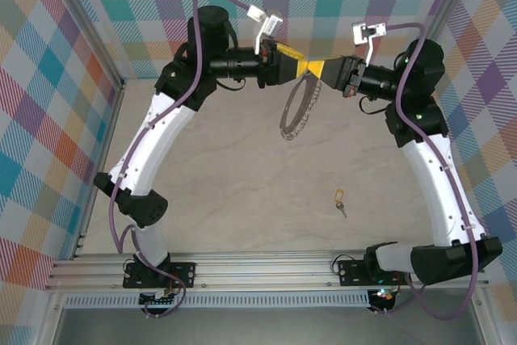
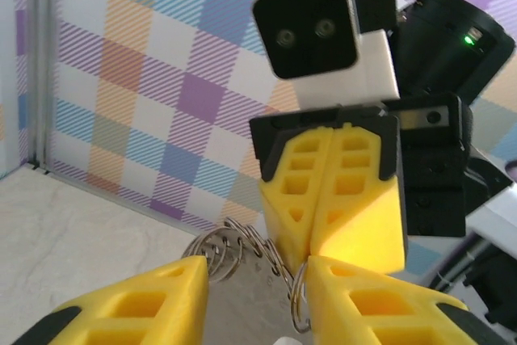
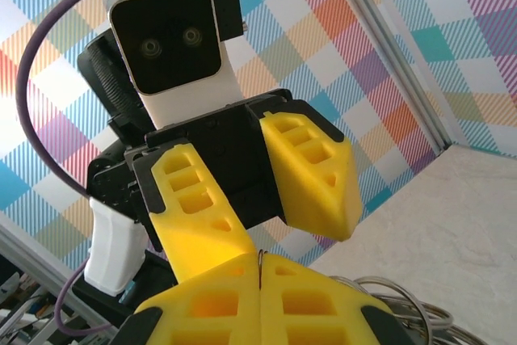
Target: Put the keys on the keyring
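Right claw (image 1: 314, 69) pinches keyring (image 1: 283, 120), hanging edge-down; key (image 1: 339, 199) head points far

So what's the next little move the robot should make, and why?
Probably draw the left gripper back off the keyring, just a little way: its jaws stand open, the right gripper is shut on the ring, and the key lies untouched on the table.
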`<state>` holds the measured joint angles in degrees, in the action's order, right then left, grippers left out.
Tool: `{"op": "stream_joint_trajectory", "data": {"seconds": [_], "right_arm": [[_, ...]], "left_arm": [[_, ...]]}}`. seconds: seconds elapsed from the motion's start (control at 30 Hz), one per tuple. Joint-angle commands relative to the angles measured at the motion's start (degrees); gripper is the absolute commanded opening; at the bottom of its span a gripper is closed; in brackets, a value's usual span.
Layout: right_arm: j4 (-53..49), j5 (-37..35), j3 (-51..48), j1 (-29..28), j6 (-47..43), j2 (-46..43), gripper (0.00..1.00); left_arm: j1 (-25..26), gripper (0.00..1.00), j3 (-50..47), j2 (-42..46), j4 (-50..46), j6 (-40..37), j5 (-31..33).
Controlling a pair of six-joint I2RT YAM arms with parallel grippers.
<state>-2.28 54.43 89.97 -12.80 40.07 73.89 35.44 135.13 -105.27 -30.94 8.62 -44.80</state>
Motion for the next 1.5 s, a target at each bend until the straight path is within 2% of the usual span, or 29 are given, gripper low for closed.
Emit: {"op": "stream_joint_trajectory", "data": {"seconds": [0.0,0.27,0.43,0.8,1.03,1.47], "right_arm": [[5.17,-0.46,-0.12,-0.56,1.67,-0.66,0.00],[13.97,-4.02,-1.14,-0.56,7.03,-1.27,0.00],[18.64,-6.03,-1.20,-0.52,9.98,-0.85,0.00],[25.95,-10.17,-1.62,-0.56,15.43,1.25,0.00],[28.45,-11.04,-2.43,-0.56,17.76,2.22,0.00],[29.19,-11.25,-2.17,-0.57,18.46,2.93,0.00]], "left_arm": [[-1.15,0.39,-2.52,3.77,6.62,7.00,4.42],[-2.70,0.39,-12.97,8.06,21.64,16.25,1.53],[-2.75,0.33,-14.00,7.64,26.47,19.73,-1.56],[-2.57,0.31,-18.88,7.42,41.21,30.62,-2.39],[-2.24,0.31,-19.04,6.33,45.59,33.95,-2.78],[-1.39,0.32,-18.95,5.52,42.28,31.53,-2.97]]}}
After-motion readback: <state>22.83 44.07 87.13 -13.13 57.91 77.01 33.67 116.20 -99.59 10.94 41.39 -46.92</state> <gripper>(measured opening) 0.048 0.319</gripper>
